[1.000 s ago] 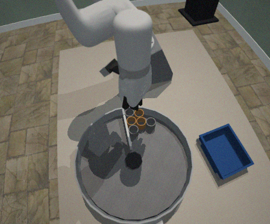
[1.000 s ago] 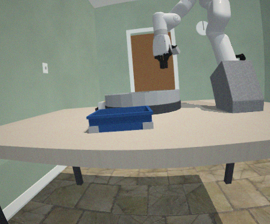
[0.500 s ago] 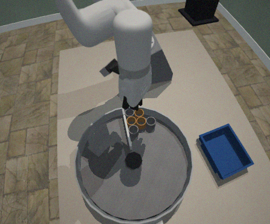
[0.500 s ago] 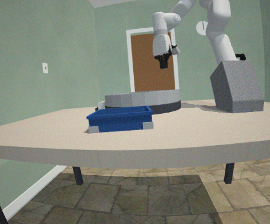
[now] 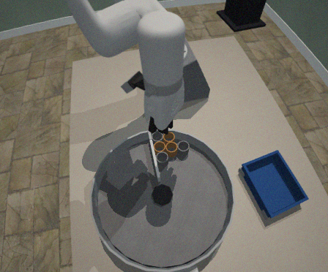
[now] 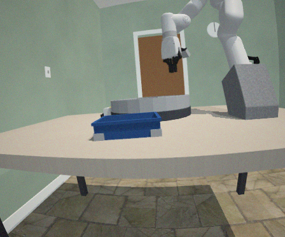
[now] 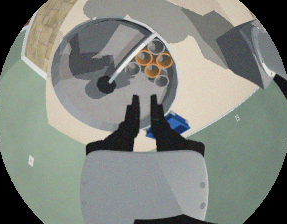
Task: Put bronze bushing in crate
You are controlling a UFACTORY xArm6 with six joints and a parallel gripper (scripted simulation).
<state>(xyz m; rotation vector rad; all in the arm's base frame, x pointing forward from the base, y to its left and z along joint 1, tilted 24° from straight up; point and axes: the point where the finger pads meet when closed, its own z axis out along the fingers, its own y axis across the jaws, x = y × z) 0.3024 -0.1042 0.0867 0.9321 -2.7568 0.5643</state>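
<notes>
The round grey turning table carries a cluster of bushings at its far edge. Three are bronze and three are grey, standing packed together beside a white divider bar. The cluster also shows in the wrist view. My gripper hangs high above the table's far rim, close to the cluster; it shows well above the table in the side view. Its fingers stand a little apart with nothing between them. The blue crate lies to the right of the turning table and is empty.
A black hub sits at the table's centre, with a raised rim around the table. The grey robot base block stands behind the table. The crate also shows in front of the turning table in the side view.
</notes>
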